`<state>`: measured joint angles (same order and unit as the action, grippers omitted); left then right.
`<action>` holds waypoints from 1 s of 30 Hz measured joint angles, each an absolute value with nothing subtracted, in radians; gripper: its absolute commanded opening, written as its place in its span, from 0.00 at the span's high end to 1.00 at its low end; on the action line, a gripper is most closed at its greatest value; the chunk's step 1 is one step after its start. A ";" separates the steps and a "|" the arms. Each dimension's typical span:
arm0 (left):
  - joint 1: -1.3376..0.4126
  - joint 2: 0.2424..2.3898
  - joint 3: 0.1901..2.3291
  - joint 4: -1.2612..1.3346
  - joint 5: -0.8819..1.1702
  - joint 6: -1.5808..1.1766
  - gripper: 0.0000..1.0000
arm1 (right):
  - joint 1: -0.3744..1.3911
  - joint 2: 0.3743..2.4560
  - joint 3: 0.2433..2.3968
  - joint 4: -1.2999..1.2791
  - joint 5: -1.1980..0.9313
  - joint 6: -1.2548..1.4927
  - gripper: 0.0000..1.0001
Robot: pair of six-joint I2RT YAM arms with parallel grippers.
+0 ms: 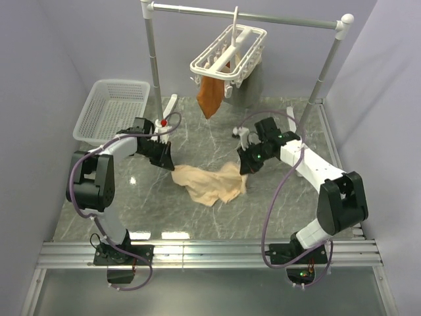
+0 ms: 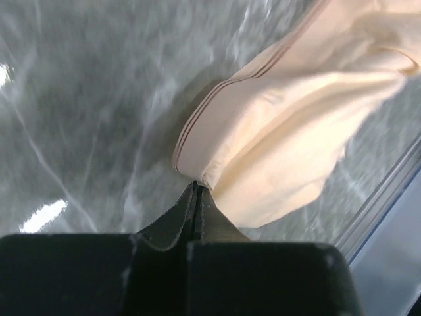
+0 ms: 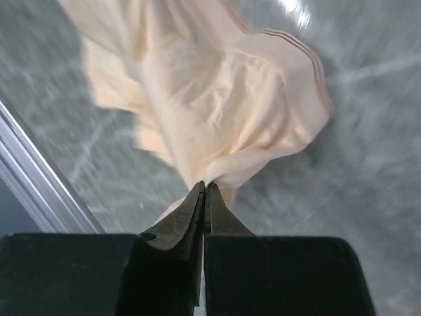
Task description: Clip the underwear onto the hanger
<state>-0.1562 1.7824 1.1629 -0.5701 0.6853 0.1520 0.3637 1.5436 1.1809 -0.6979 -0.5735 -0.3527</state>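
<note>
Wrist views: left pincer pinches underwear edge; right pincer likewise.

Grey marbled table — crumpled beige underwear mid-surface (white basket far left)
</note>
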 measured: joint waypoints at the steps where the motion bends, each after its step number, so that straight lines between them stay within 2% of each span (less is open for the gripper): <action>1: -0.156 1.773 1.146 -0.572 0.674 0.164 1.00 | 0.368 1.539 1.142 -0.706 -0.559 -0.365 1.00; 5: -0.156 1.765 1.125 -0.587 0.634 0.200 1.00 | 0.369 1.562 1.055 -0.747 -0.509 -0.396 1.00; 9: -0.158 1.768 1.125 -0.591 0.611 0.230 1.00 | 0.369 1.603 1.061 -0.774 -0.498 -0.421 1.00; 12: -0.166 1.778 1.126 -0.602 0.600 0.256 1.00 | 0.368 1.641 1.084 -0.791 -0.499 -0.435 0.80; 13: -0.173 1.781 1.126 -0.608 0.593 0.269 1.00 | 0.366 1.653 1.095 -0.797 -0.500 -0.437 0.68; 15: -0.191 1.782 1.126 -0.614 0.579 0.285 1.00 | 0.356 1.669 1.119 -0.806 -0.509 -0.429 0.60; 24: -0.236 1.782 1.122 -0.610 0.552 0.302 1.00 | 0.313 1.699 1.207 -0.719 -0.489 -0.281 0.54; 30: -0.235 1.781 1.116 -0.599 0.540 0.292 1.00 | 0.314 1.805 1.240 -0.661 -0.415 -0.170 0.49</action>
